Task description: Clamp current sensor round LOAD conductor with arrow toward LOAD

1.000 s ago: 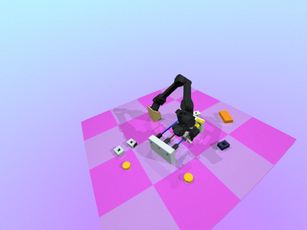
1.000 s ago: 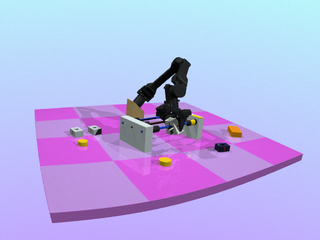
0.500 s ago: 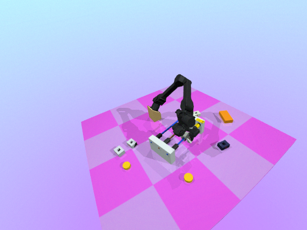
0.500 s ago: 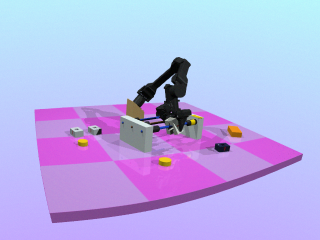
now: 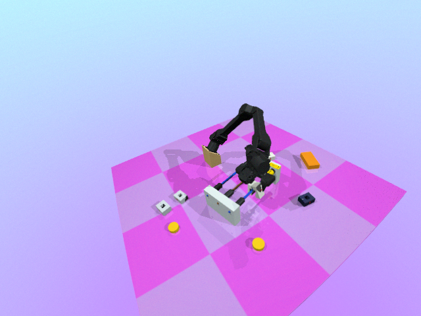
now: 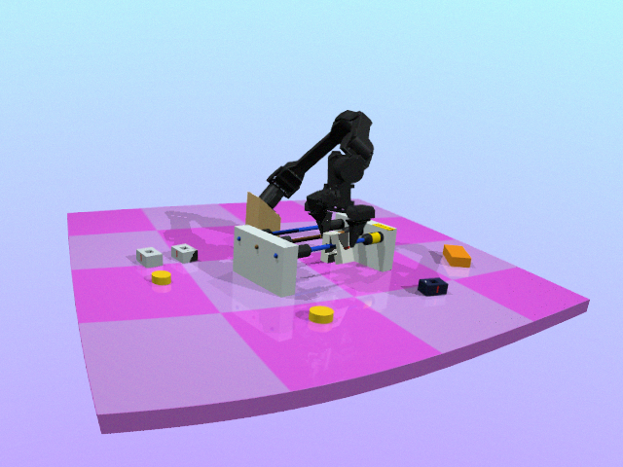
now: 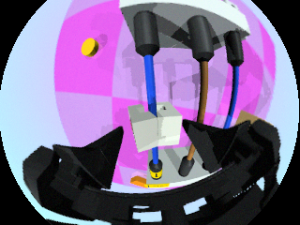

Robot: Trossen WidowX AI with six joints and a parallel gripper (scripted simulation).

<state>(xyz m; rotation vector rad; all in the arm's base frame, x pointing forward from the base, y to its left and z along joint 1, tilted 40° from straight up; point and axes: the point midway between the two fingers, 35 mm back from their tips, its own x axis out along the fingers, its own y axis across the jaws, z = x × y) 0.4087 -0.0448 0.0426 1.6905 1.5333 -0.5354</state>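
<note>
The white split-core sensor (image 5: 259,194) (image 6: 346,255) (image 7: 170,128) hangs at the front blue conductor (image 5: 248,194) (image 6: 317,247) (image 7: 150,84), which runs between its two halves. The sensor sits tilted and its halves look not fully together; its latch and arrow cannot be made out. A yellow sleeve (image 5: 271,172) (image 6: 375,237) (image 7: 156,173) marks this conductor's far end, beside a yellow label (image 5: 274,166) (image 6: 384,227) (image 7: 157,186) too small to read. My gripper (image 5: 254,187) (image 6: 339,239) (image 7: 153,126) is open above the conductor, one finger on each side of the sensor, with visible gaps.
A brown conductor (image 6: 306,237) (image 7: 203,89) and another blue conductor (image 6: 302,231) (image 7: 235,84) run alongside between two white end blocks. A tan panel (image 5: 211,157) (image 6: 261,215) stands behind. Small white blocks, yellow discs, a dark block (image 5: 306,199) and an orange block (image 5: 309,160) lie around.
</note>
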